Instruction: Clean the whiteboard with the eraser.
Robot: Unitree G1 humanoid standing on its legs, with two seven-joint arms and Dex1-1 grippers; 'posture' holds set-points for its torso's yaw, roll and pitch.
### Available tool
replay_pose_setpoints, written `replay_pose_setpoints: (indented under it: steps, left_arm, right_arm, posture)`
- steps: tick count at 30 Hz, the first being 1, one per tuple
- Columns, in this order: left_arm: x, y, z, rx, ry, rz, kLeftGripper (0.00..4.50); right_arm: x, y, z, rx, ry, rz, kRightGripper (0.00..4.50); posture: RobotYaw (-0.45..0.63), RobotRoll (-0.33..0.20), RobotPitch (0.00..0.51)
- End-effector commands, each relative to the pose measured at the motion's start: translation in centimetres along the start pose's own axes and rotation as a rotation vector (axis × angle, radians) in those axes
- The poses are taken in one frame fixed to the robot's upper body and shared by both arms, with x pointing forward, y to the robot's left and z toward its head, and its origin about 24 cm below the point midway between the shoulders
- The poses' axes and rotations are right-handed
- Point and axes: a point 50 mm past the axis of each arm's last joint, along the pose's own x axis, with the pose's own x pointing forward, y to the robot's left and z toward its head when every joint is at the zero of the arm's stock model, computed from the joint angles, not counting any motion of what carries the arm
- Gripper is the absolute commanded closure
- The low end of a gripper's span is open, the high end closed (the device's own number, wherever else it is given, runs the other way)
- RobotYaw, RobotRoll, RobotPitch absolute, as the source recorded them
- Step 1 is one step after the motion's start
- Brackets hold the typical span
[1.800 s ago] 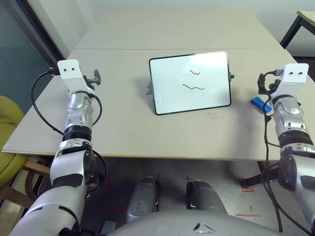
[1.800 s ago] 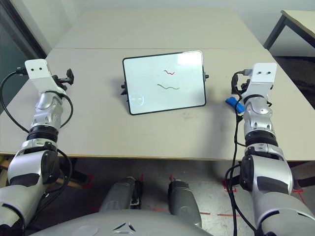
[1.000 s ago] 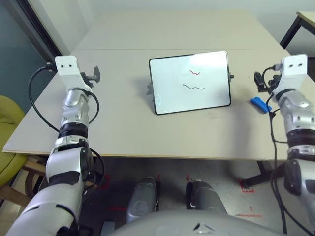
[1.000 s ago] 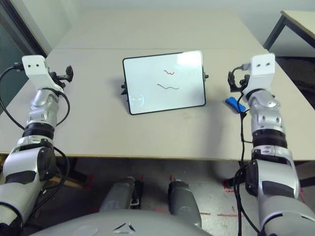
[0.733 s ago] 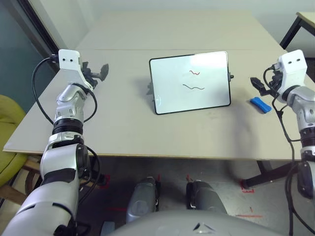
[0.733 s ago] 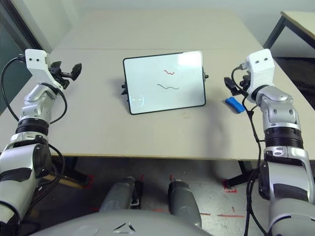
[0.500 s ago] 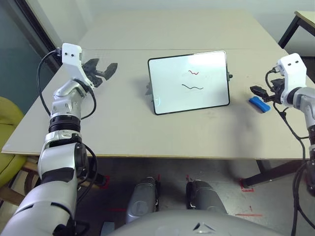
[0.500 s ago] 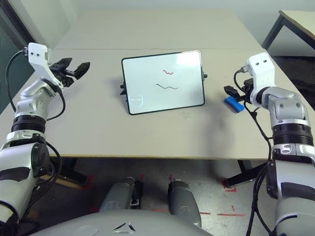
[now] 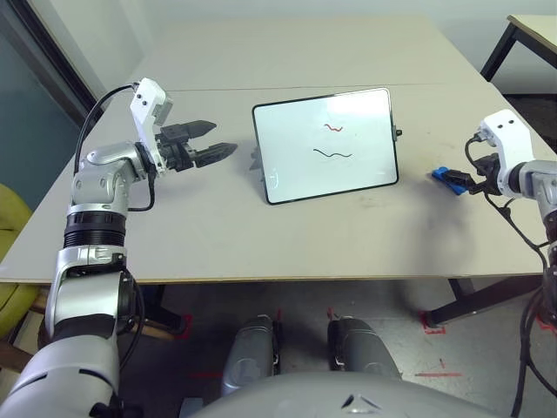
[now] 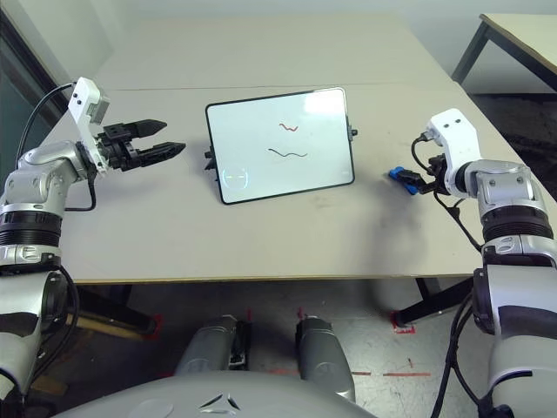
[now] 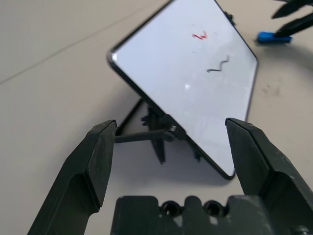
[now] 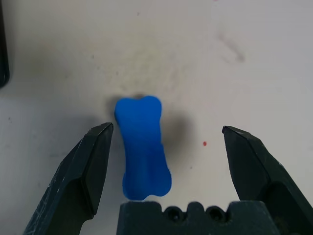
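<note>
The whiteboard (image 9: 326, 144) stands tilted on its small stand at the table's middle, with a red squiggle and a black squiggle on it. My left gripper (image 9: 219, 139) hovers open just left of the board's left edge, pointing at it; the left wrist view shows the whiteboard (image 11: 195, 73) and its stand beyond the open left gripper (image 11: 171, 125). The blue eraser (image 12: 143, 147) lies flat on the table to the right of the board. My right gripper (image 12: 166, 131) is low over the eraser (image 9: 444, 176), open, one finger on each side, neither touching it.
The beige table (image 9: 261, 235) has a seam running across behind the board. A second table (image 9: 522, 30) stands at the back right. A yellow chair (image 9: 10, 252) sits beyond the table's left edge. Cables hang from both wrists.
Both arms have moved. The left gripper swung right toward the board's left edge. The right gripper dropped from above the table to straddle the eraser.
</note>
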Motion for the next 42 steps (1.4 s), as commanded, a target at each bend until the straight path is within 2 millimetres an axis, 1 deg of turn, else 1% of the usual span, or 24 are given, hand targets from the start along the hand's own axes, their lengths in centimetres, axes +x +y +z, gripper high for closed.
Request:
replay_pose_setpoints:
  steps: [1, 7, 11, 16, 19, 21, 24, 25, 27, 29, 30, 32, 34, 35, 36, 38, 40, 42]
  left_arm:
    - [0.7, -0.6, -0.2, 0.013, 0.035, -0.058, 0.04]
    - [1.3, -1.0, -0.6, -0.002, 0.056, -0.101, 0.04]
    - [1.6, -1.4, -1.1, -0.016, 0.074, -0.134, 0.04]
    - [1.7, -1.4, -1.0, -0.01, 0.074, -0.14, 0.04]
    - [1.7, -1.4, -0.9, -0.001, 0.07, -0.14, 0.0]
    - [1.7, -1.4, -0.7, 0.001, 0.065, -0.142, 0.0]
    - [1.9, -1.5, -0.6, 0.005, 0.065, -0.145, 0.0]
    - [2.0, -1.5, -0.5, 0.005, 0.065, -0.152, 0.0]
    - [2.3, -1.7, -0.3, 0.005, 0.063, -0.164, 0.0]
    - [2.5, -1.8, -0.1, 0.015, 0.062, -0.17, 0.0]
    - [2.6, -1.9, -0.1, 0.018, 0.06, -0.17, 0.0]
    - [2.7, -1.9, 0.1, 0.019, 0.055, -0.178, 0.0]
    - [2.8, -2.0, 0.3, 0.016, 0.048, -0.183, 0.0]
    - [2.8, -2.0, 0.4, 0.016, 0.044, -0.187, 0.0]
    - [2.9, -2.0, 0.5, 0.015, 0.041, -0.189, 0.0]
    - [3.0, -2.0, 0.6, 0.019, 0.042, -0.188, 0.0]
    - [3.0, -1.9, 0.7, 0.021, 0.044, -0.185, 0.0]
    - [3.0, -1.8, 0.7, 0.022, 0.044, -0.182, 0.0]
  right_arm:
    - [0.3, 0.0, -0.3, -0.013, 0.024, 0.005, 0.0]
    - [0.6, 0.0, -0.8, -0.022, 0.048, -0.001, 0.0]
    - [1.0, 0.2, -0.7, -0.016, 0.047, 0.003, 0.0]
    - [1.4, 0.5, -0.6, -0.023, 0.049, 0.007, 0.0]
    - [1.6, 0.7, -0.6, -0.036, 0.059, 0.017, 0.61]
    - [1.7, 0.8, -0.6, -0.036, 0.065, 0.023, 1.31]
    - [1.7, 0.9, -0.5, -0.039, 0.068, 0.026, 2.53]
    - [1.7, 0.9, -0.5, -0.039, 0.068, 0.027, 2.84]
    - [1.7, 0.8, -0.4, -0.044, 0.068, 0.03, 3.62]
    - [1.5, 0.7, 0.2, -0.064, 0.052, 0.036, 4.13]
    - [1.4, 0.7, 0.5, -0.073, 0.043, 0.039, 4.23]
    - [1.0, 0.6, 1.6, -0.108, 0.014, 0.052, 4.25]
    - [0.4, 0.7, 3.4, -0.148, -0.037, 0.076, 4.25]
    - [-0.1, 1.0, 4.6, -0.165, -0.076, 0.095, 4.25]
    - [-0.4, 1.3, 5.3, -0.176, -0.102, 0.109, 4.25]
    - [-1.2, 2.6, 7.0, -0.234, -0.16, 0.144, 4.25]
    - [-1.9, 4.2, 8.3, -0.28, -0.207, 0.172, 4.25]
    - [-2.4, 5.4, 9.0, -0.309, -0.236, 0.186, 4.26]
  posture:
    - [0.15, 0.0, 0.06]
    - [0.15, 0.0, 0.052]
    - [0.14, 0.0, 0.05]
    - [0.15, 0.0, 0.052]
    - [0.15, 0.0, 0.054]
    - [0.15, 0.0, 0.056]
    - [0.15, 0.0, 0.057]
    - [0.14, 0.0, 0.058]
    - [0.14, 0.0, 0.059]
    - [0.14, 0.0, 0.059]
    - [0.14, 0.0, 0.059]
    - [0.14, 0.0, 0.063]
    - [0.13, 0.0, 0.065]
    - [0.13, 0.0, 0.066]
    - [0.12, 0.0, 0.066]
    - [0.11, 0.0, 0.067]
    - [0.11, 0.0, 0.066]
    - [0.1, 0.0, 0.064]
